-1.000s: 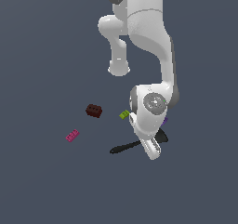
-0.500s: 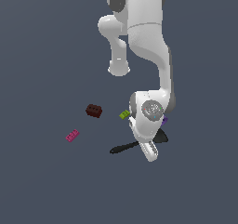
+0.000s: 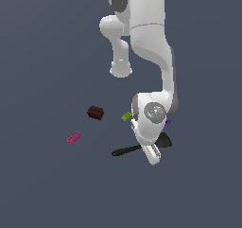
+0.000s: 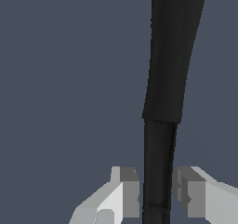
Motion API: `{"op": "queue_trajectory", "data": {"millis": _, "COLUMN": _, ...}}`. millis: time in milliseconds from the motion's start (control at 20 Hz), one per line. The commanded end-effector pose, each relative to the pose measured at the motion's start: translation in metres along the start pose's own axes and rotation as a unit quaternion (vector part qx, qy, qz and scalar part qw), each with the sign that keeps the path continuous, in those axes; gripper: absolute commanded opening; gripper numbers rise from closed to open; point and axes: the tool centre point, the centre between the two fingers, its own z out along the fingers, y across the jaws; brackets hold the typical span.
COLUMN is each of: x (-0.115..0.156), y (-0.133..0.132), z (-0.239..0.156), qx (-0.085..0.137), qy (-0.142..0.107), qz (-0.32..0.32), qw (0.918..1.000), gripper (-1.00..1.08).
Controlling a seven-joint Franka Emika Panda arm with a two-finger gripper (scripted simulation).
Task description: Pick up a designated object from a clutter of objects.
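We find the black spatula [image 3: 126,151] lying flat on the dark tabletop [image 3: 47,184], its thin handle pointing toward the exterior view's left and its broad head [image 3: 165,140] partly hidden behind the arm [image 3: 151,42]. In the wrist view the spatula [image 4: 165,102] fills the frame as a dark shaft that widens away from the camera; the exterior view does not resolve this detail.

The tool [image 4: 158,195] straddles the shaft in the wrist view. We see one pale finger [image 4: 124,193] on each side of it, with a narrow gap visible between each pad and the black surface, so the jaws stand spread around the handle and are not pressed on it. In the exterior view the tool [image 3: 152,157] sits low over the spatula, but its fingers cannot be told apart there.

Only the exterior view shows the remaining clutter. A small green brick [image 3: 126,116] lies just beside the wrist housing. A purple cup [image 3: 167,123] shows as a sliver behind the arm. A dark red brick [image 3: 95,112] lies farther toward the exterior view's left, and a pink brick [image 3: 73,137] lies well apart from the others.
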Motion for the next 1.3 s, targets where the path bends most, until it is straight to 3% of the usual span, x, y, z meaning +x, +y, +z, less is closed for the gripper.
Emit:
{"op": "queue_trajectory", "data": {"millis": 0, "x": 0.000, "y": 0.000, "z": 0.000, "qx": 0.000, "qy": 0.000, "qz": 0.000, "qw": 1.0000, "gripper": -1.00}}
{"op": "queue_trajectory", "data": {"millis": 600, "x": 0.006, "y": 0.020, "z": -0.031, "qx": 0.000, "qy": 0.000, "qz": 0.000, "qw": 1.0000, "gripper": -1.00}}
{"op": "queue_trajectory", "data": {"millis": 1250, "x": 0.024, "y": 0.079, "z": -0.119, "qx": 0.001, "qy": -0.002, "qz": 0.000, "qw": 1.0000, "gripper": -1.00}}
